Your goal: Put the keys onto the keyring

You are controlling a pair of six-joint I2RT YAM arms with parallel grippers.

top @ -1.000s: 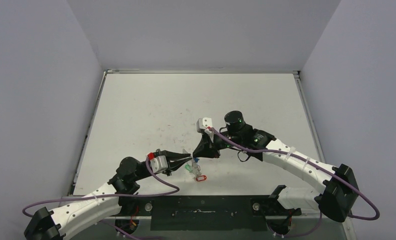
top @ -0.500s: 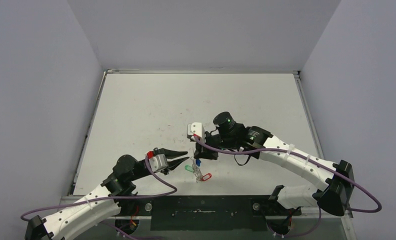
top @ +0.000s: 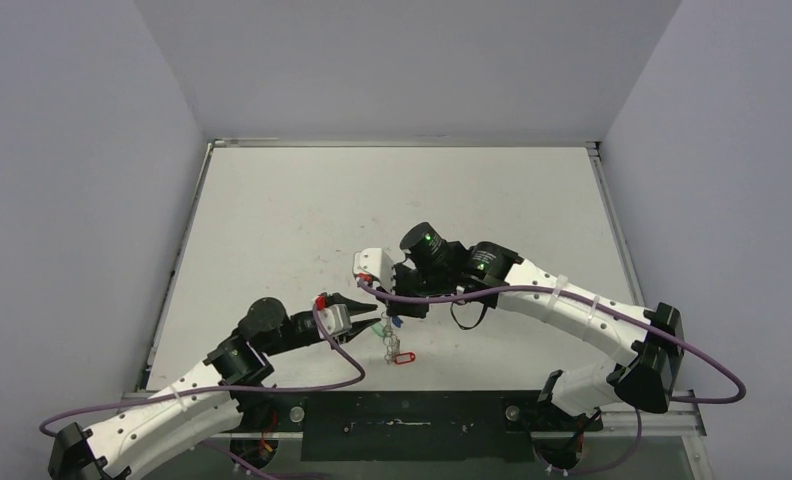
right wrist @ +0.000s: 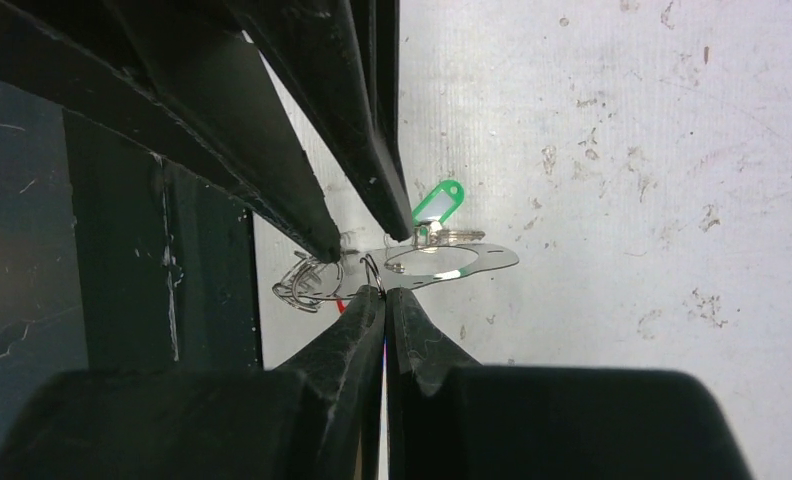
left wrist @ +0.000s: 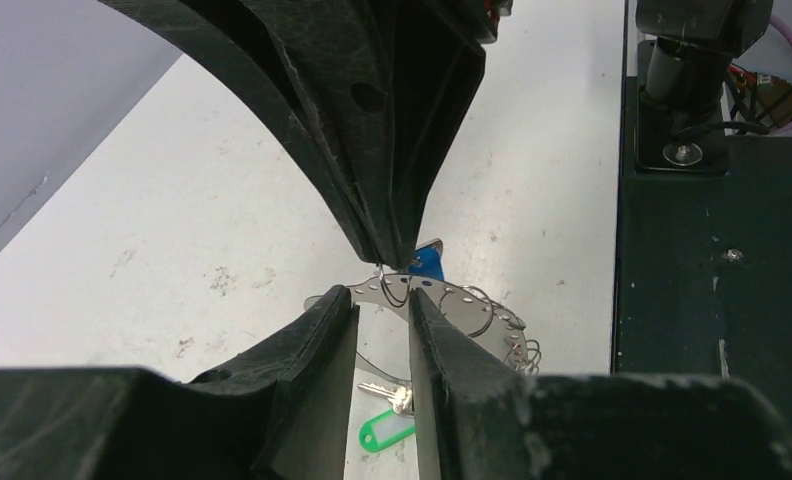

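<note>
Both arms have stayed close together over the last second: the right hand has turned almost on the spot with its load, and the left hand has turned a little beside it, low and centre over the table. Now the right gripper is clamped tight on the keyring, pinching a wire loop at its rim, so the hoop hangs from those tips at mid-frame in both wrist views. Meanwhile the left gripper has its fingers a narrow way apart, and the near end of the hoop sits right at that gap, not squeezed as far as I can see. Thin sheet metal, this: light, stiff and slick, likely to swing or twist from one small pinch, so a flat grip across the rim looks the safer hold. Down below dangle the keys, with a green tag under the left fingers, a blue tag beside the right tips, and a red tag lowest in the top view.
</note>
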